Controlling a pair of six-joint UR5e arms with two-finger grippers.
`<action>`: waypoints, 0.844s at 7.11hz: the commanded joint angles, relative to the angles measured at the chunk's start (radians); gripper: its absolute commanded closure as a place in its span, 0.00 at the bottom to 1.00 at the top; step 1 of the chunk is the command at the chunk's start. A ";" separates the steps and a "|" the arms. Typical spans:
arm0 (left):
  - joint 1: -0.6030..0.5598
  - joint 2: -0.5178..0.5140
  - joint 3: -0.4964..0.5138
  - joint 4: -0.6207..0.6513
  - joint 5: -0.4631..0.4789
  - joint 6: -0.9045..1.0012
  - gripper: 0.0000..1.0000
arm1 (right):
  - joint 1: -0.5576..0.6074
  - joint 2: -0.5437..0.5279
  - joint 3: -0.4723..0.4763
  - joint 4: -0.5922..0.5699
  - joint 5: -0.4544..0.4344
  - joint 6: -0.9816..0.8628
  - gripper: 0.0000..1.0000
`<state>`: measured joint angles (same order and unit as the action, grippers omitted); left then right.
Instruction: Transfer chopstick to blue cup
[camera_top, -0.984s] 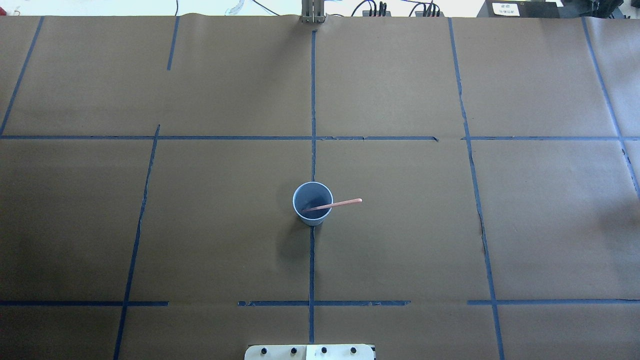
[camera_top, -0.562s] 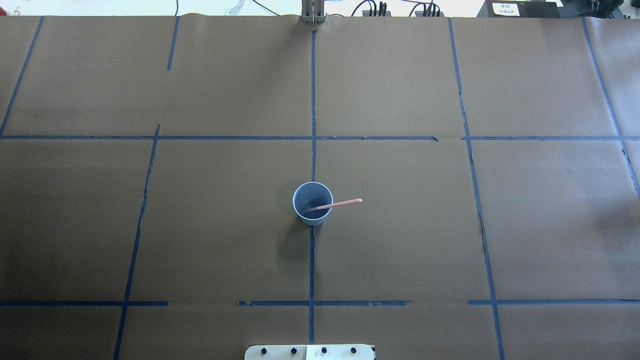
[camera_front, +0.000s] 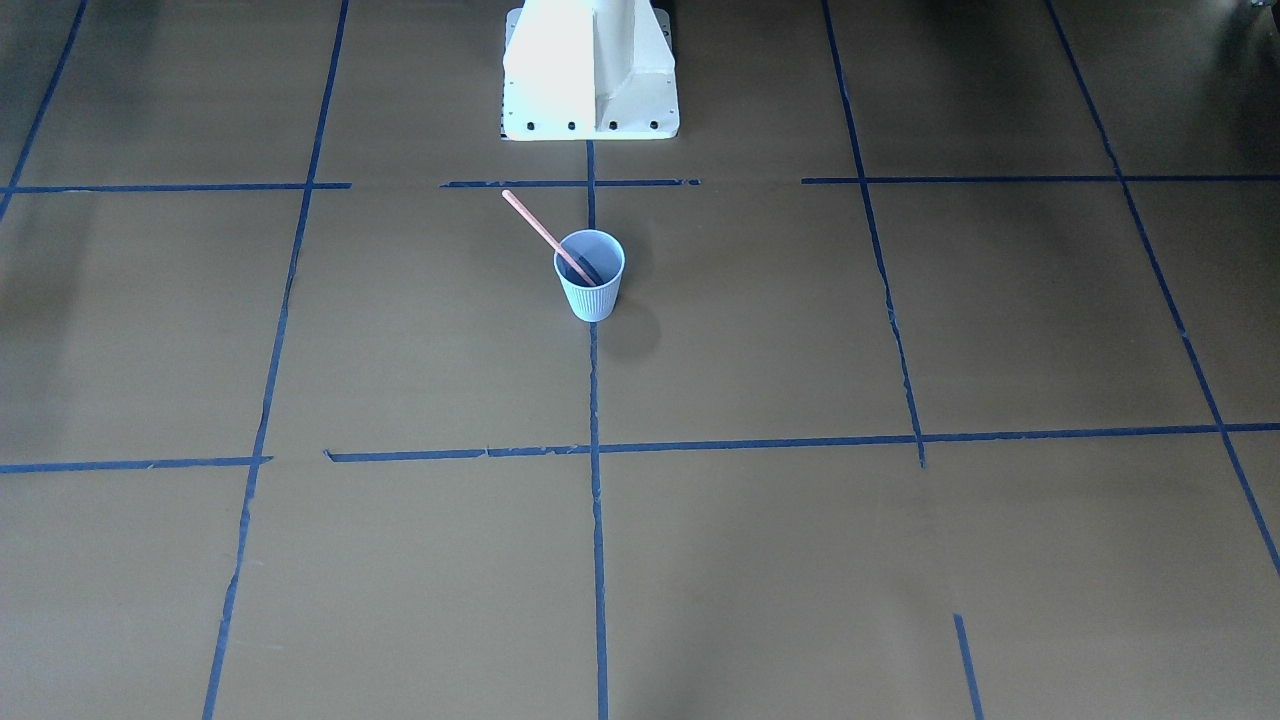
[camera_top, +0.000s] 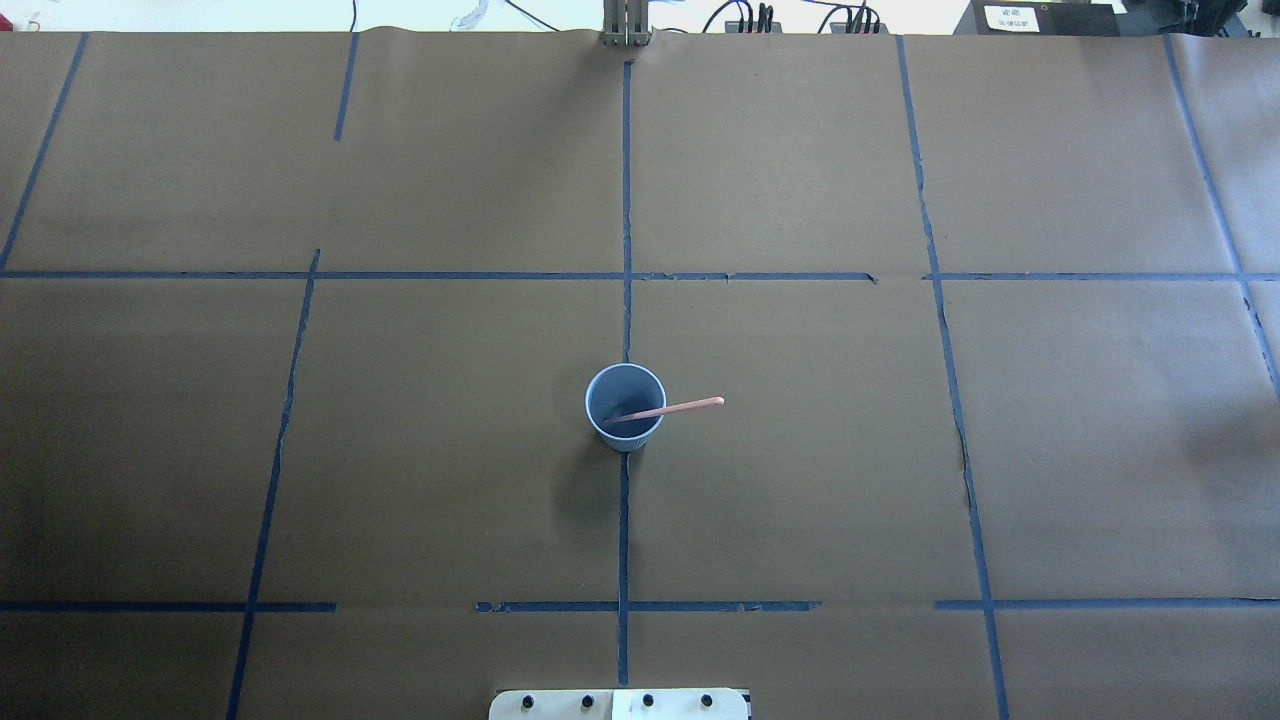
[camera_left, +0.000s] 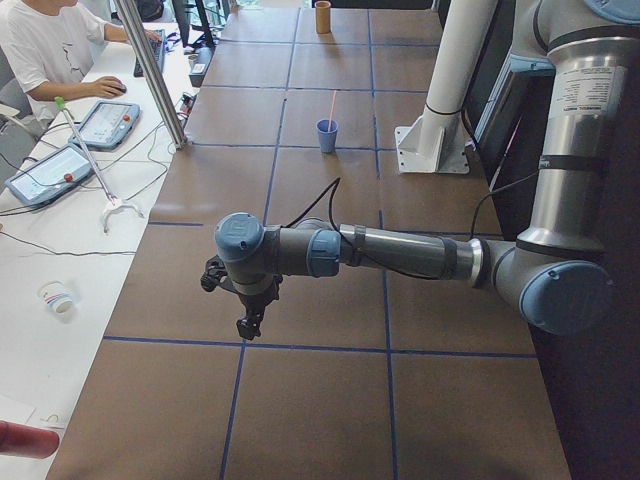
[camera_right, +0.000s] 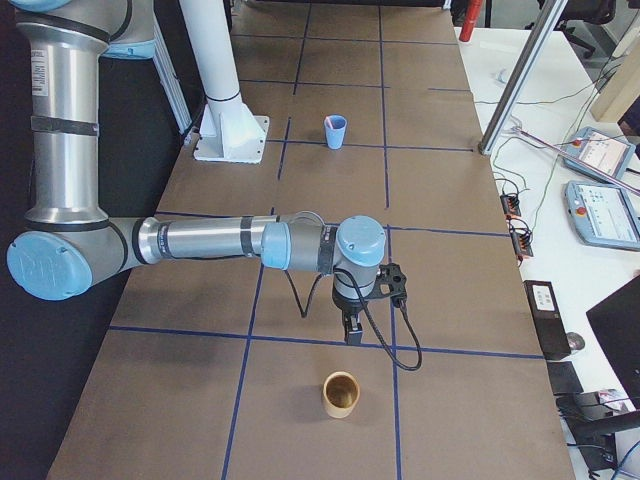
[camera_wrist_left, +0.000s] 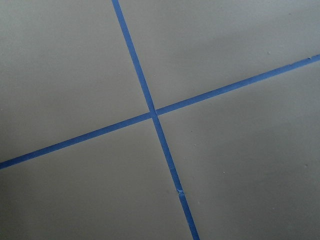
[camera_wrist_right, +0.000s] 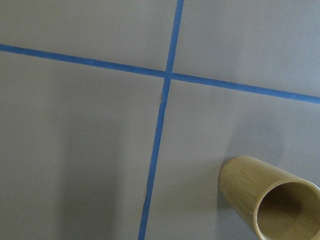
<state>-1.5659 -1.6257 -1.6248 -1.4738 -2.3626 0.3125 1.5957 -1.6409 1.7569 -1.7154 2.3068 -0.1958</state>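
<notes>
The blue cup (camera_top: 625, 407) stands upright at the table's middle on a blue tape line; it also shows in the front view (camera_front: 590, 275). The pinkish-red chopstick (camera_top: 680, 407) stands in it, its low end inside and its top leaning over the rim (camera_front: 535, 225). No gripper is near the cup. My left gripper (camera_left: 245, 325) hangs well above the table far to the cup's left. My right gripper (camera_right: 352, 330) hangs high up far to its right. Only the side views show them, so I cannot tell whether they are open or shut.
A bamboo-coloured cup (camera_right: 340, 394) stands just beyond my right gripper and fills the right wrist view's lower corner (camera_wrist_right: 267, 200). The robot's white base (camera_front: 590, 70) is behind the blue cup in the front view. An operator (camera_left: 45, 60) sits at the desk beside the table.
</notes>
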 joint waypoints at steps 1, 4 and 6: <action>0.001 0.003 0.014 -0.006 0.003 -0.006 0.00 | 0.004 -0.016 0.033 -0.006 0.023 0.010 0.00; 0.001 0.004 0.000 -0.003 0.011 -0.001 0.00 | 0.004 -0.022 0.055 -0.035 0.042 0.010 0.00; 0.001 0.006 0.002 0.006 0.013 0.002 0.00 | 0.004 -0.028 0.065 -0.036 0.043 0.009 0.00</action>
<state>-1.5647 -1.6211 -1.6242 -1.4732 -2.3509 0.3124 1.6002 -1.6647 1.8139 -1.7491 2.3492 -0.1866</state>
